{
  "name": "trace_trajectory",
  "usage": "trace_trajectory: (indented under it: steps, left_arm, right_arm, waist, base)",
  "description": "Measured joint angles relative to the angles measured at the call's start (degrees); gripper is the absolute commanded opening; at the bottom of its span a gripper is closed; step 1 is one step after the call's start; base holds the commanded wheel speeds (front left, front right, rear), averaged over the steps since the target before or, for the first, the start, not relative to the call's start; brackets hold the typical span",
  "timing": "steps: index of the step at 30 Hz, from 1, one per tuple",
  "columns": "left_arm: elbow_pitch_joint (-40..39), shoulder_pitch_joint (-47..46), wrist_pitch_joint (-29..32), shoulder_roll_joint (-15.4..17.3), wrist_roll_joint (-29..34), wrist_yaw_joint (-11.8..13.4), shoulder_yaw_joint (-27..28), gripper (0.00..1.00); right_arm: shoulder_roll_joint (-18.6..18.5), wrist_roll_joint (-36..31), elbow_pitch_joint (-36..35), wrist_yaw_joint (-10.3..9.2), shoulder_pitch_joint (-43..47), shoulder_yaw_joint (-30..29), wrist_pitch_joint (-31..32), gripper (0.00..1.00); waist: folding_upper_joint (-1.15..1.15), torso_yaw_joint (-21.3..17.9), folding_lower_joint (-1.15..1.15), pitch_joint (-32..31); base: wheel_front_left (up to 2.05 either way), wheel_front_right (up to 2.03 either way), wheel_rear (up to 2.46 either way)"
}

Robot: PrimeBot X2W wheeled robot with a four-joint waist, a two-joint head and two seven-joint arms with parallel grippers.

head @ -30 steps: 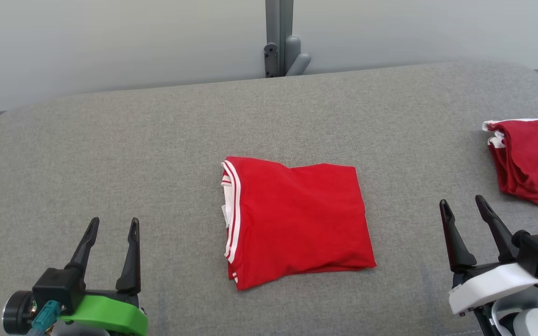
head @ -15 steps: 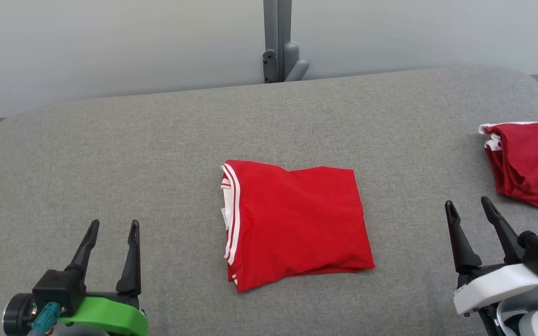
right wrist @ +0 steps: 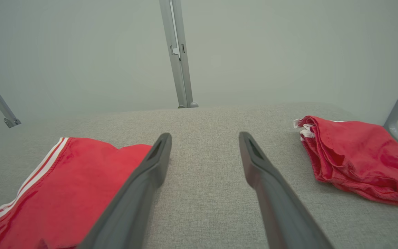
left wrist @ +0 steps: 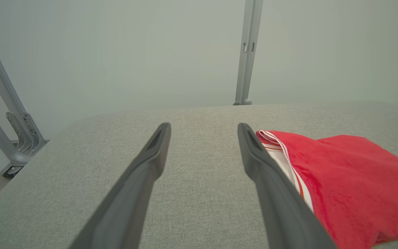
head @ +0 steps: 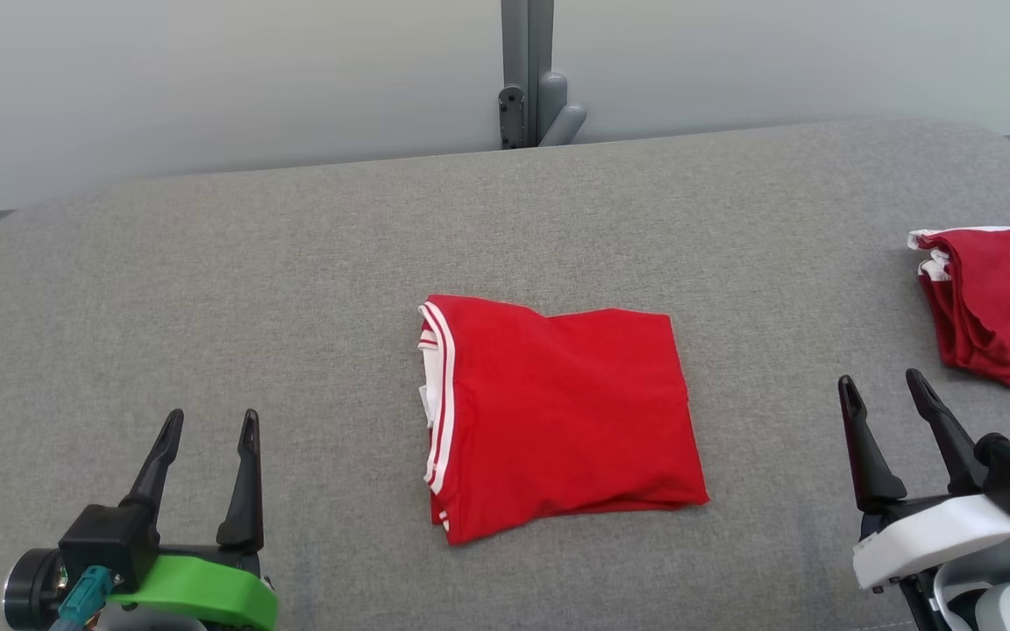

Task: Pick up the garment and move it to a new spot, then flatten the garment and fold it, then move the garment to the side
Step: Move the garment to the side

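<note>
Garment (head: 558, 416) is held by neither gripper; the left gripper (head: 211, 419) hovers over the near left of the grey padded surface (head: 295, 263), its two dark fingers spread apart with nothing between them; the right gripper (head: 880, 381) stands likewise at the near right, fingers parted and empty; between the two, apart from both, the red garment lies in the middle of the surface, folded into a rough rectangle, its white-striped edge turned toward the left gripper

It looks like thin, soft cloth: light, limp and not fragile, but likely to sag and fall open if lifted by one corner or by the top layer alone; the safer hold is probably a pinch through the whole stack at two opposite sides, one gripper on each, or at the smoother right-hand edge, where the layers seem to close; the striped side shows loose layers and a bit of white lining that could slip apart

Farther right, a second, darker red bundle (head: 996, 302) lies near the surface's edge, cut off by the frame; behind stands a grey post (head: 527, 70) against a pale wall; how many layers the fold has, and what sort of garment it is, cannot be made out
</note>
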Motion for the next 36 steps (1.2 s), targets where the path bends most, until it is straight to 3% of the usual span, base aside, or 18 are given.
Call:
trace_trajectory:
  steps: [10,18,27,28,30,36]
  left_arm:
    - [-0.6,-5.0,-1.4,-0.3,-0.4,0.2,-0.9,1.00]
    - [1.4,-10.1,-3.7,-1.5,-0.7,-0.1,-1.9,1.00]
    - [3.3,-12.3,-5.3,-1.7,-0.9,-0.3,-2.0,1.00]
    - [3.4,-12.5,-5.3,-1.7,-0.9,-0.3,-2.0,1.00]
    - [3.5,-12.7,-5.4,-1.7,-0.9,-0.3,-2.0,1.00]
    - [3.3,-12.8,-5.8,-1.1,-0.6,-0.2,-1.6,1.00]
  right_arm:
    - [-1.2,0.6,3.1,0.00,-4.2,3.2,1.0,1.00]
    - [-1.5,2.9,14.4,0.01,-9.5,10.8,1.1,1.00]
    - [-0.5,6.3,27.9,-0.01,-16.9,13.3,2.7,1.00]
    - [-0.6,6.7,28.6,0.00,-17.6,13.9,2.7,0.47]
    - [-1.0,7.7,29.4,-0.01,-18.7,15.1,2.8,0.00]
    - [-3.1,8.7,28.7,0.09,-19.8,18.6,2.1,0.00]
  waist:
    - [0.00,2.5,0.00,2.5]
    - [0.00,7.1,0.00,6.5]
    - [0.00,10.7,0.00,10.7]
    - [0.00,10.9,0.00,11.0]
    - [0.00,11.2,0.00,11.5]
    - [0.00,9.6,0.00,12.0]
  base:
    - [0.00,0.00,0.00]
    - [0.00,0.00,0.00]
    - [0.00,0.00,0.00]
    - [0.00,0.00,0.00]
    - [0.00,0.00,0.00]
    - [0.00,0.00,0.00]
